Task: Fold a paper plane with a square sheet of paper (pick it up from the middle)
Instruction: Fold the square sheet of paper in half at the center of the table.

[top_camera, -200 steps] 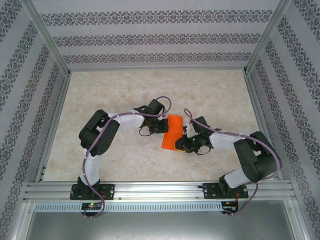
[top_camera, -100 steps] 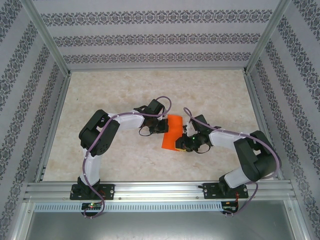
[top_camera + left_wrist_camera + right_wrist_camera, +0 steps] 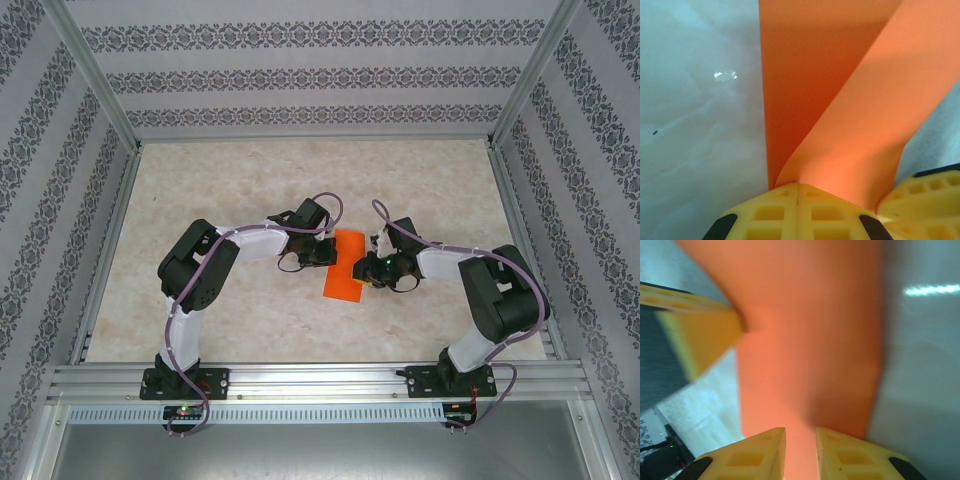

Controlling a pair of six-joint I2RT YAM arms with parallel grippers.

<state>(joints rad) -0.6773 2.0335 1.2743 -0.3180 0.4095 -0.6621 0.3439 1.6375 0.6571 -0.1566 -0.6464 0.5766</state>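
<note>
Left gripper (image 3: 798, 187) is clamped on the orange sheet's (image 3: 343, 272) left edge; right gripper (image 3: 800, 434), fingers narrowly apart, sits at its right edge

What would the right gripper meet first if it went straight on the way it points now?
The orange sheet: it lies directly ahead of the right gripper, probably very close, though depth is unclear.
</note>
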